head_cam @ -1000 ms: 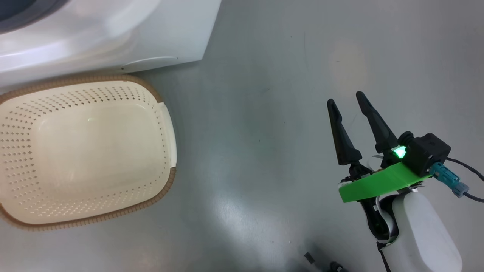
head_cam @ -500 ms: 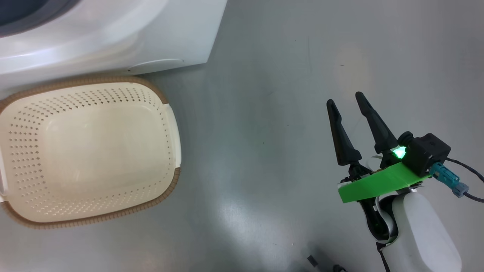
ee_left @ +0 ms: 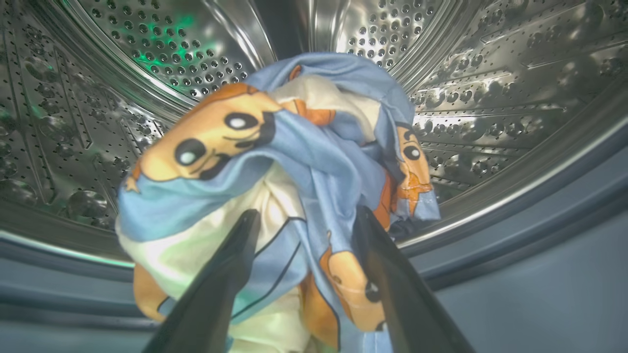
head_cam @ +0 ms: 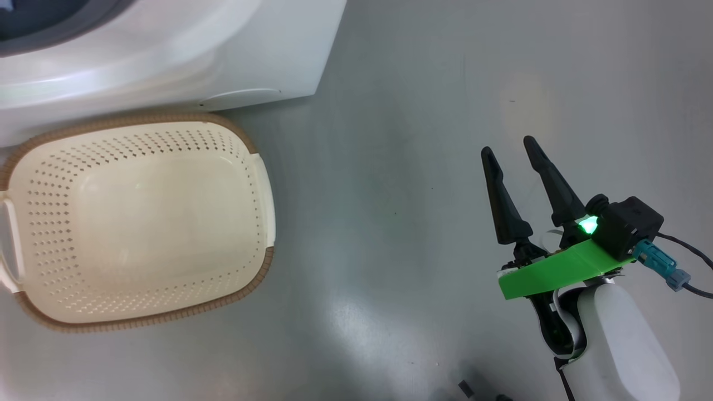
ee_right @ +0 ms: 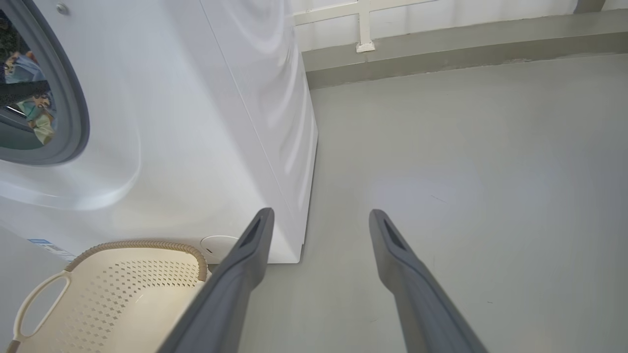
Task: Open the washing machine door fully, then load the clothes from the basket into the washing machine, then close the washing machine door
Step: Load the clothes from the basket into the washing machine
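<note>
Inside the steel drum (ee_left: 490, 73) of the washing machine (head_cam: 250, 50), my left gripper (ee_left: 305, 213) is open. The blue clothes (ee_left: 304, 147) with orange figures and cream cloth bunch up in front of and between its spread fingers. The right wrist view shows the same clothes (ee_right: 29, 105) through the grey-ringed mouth of the washing machine (ee_right: 196, 122). The cream basket (head_cam: 262, 267) stands empty on the floor against the machine's front, as does the basket (ee_right: 122, 294) in the right wrist view. My right gripper (head_cam: 508, 145) hangs open over bare floor to the right, as my right gripper (ee_right: 321, 213) shows from the wrist. The washing machine door is out of view.
Grey floor (head_cam: 390, 195) spreads between the basket and my right arm. A wall base with a white bracket (ee_right: 365, 46) runs behind the machine. A blue label (ee_right: 41, 242) sits low on the machine's front.
The whole head picture has slid a little to the right, so the camera has moved. My left gripper's jaws have come apart. My right gripper keeps its place.
</note>
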